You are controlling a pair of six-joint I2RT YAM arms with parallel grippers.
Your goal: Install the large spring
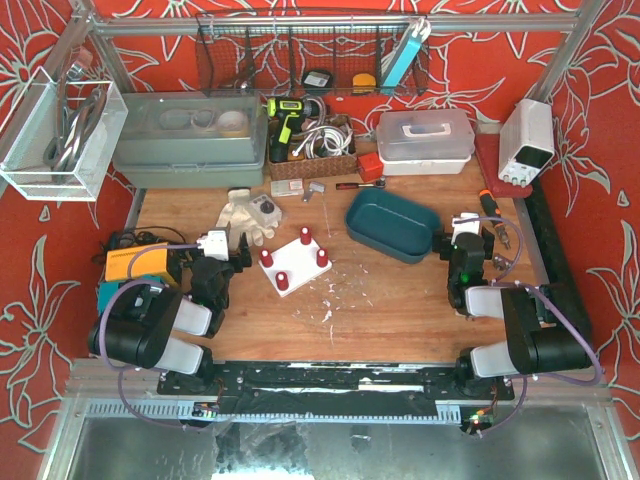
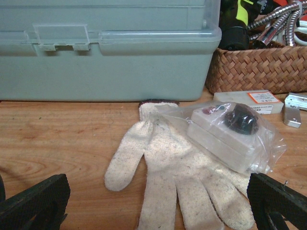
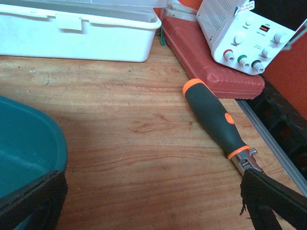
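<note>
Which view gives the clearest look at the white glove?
Left wrist. The glove fills the middle of the frame, fingers toward the camera, with a bagged part lying on it. The top view shows the glove small and without detail. The right wrist view does not show it.
</note>
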